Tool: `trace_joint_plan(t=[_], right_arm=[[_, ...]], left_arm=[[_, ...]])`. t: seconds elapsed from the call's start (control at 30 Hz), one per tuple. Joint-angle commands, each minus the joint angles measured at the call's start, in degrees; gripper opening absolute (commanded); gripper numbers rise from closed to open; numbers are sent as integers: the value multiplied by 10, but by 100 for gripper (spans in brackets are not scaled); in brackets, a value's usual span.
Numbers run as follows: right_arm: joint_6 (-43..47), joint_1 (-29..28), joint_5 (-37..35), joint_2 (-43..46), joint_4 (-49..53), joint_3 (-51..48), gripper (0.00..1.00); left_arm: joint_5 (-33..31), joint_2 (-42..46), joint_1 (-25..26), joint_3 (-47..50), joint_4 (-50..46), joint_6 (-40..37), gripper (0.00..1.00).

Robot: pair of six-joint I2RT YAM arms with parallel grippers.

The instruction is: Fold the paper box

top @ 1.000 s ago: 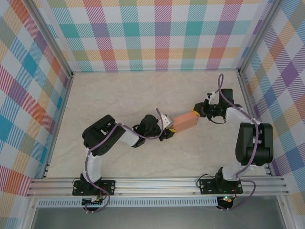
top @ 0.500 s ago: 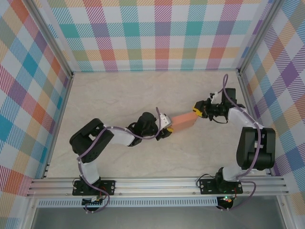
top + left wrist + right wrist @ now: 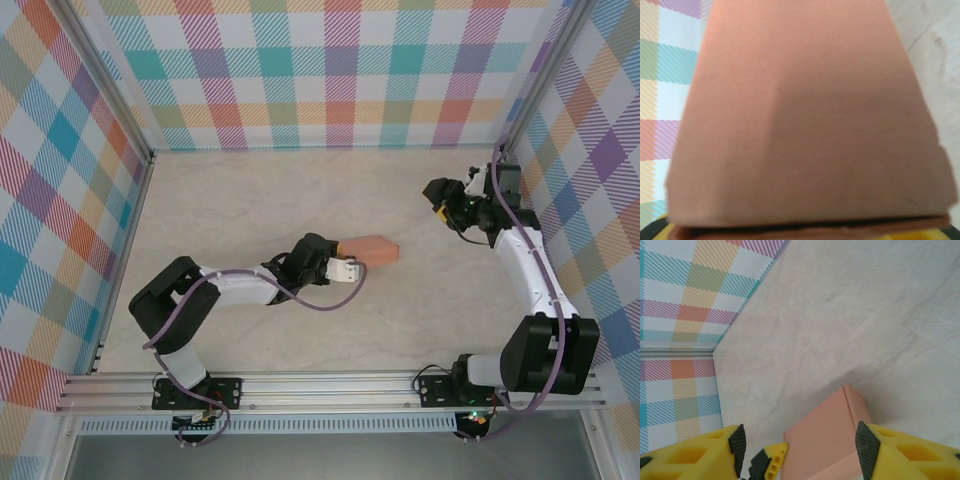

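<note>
Right now: salmon-orange closed cardboard box (image 3: 369,248) is held tilted by the left claw over the pale marbled table (image 3: 240,200), roughly mid-table, long side running left-right. Left claw (image 3: 346,267) sits right at the box's left end. In the left wrist view the box face (image 3: 805,115) is up against the lens and blurred. Right claw (image 3: 438,200) is well apart from the box, near the table's right edge. Its fingers (image 3: 737,442) are spread with nothing between them, and the box (image 3: 825,440) is beyond them.
</note>
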State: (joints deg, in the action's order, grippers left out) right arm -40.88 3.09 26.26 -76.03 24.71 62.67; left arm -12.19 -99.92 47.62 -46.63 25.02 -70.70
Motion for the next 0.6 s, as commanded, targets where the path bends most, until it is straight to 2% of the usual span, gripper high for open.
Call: trace_joint_plan(t=[0.0, 0.03, 0.07, 0.1, 0.17, 0.27, 0.33, 0.37, 0.4, 0.43, 0.47, 0.57], right_arm=[[29, 4, -21, 7, 23, -7, 62], [35, 5, -30, 11, 28, -12, 63], [40, 5, -37, 15, 30, -17, 63], [45, 5, -51, 21, 31, -24, 63], [45, 5, -94, 38, 36, -40, 66], [30, 5, -223, 64, 71, -70, 67], [49, 4, -299, 101, 41, -115, 69], [74, 3, -318, 123, 3, -144, 74], [106, 4, -328, 151, -44, -176, 79], [145, 3, -325, 180, -98, -211, 95], [185, 3, -306, 203, -150, -235, 100], [314, -6, -268, 251, -248, -288, 100]], left_arm=[[-87, -25, 6, 24, 62, -25, 60], [-90, -21, 6, 25, 68, -9, 65], [-87, -12, 6, 28, 66, 4, 78], [-76, 2, 6, 33, 59, 19, 100], [-58, 34, 6, 41, 37, 49, 100], [-19, 100, -2, 65, 11, 97, 100], [6, 155, -11, 74, -34, 128, 100], [13, 179, -17, 80, -46, 143, 100], [25, 209, -28, 88, -57, 169, 100], [36, 240, -42, 93, -69, 201, 100], [41, 269, -58, 97, -78, 239, 100], [57, 357, -146, 119, -74, 416, 100]])
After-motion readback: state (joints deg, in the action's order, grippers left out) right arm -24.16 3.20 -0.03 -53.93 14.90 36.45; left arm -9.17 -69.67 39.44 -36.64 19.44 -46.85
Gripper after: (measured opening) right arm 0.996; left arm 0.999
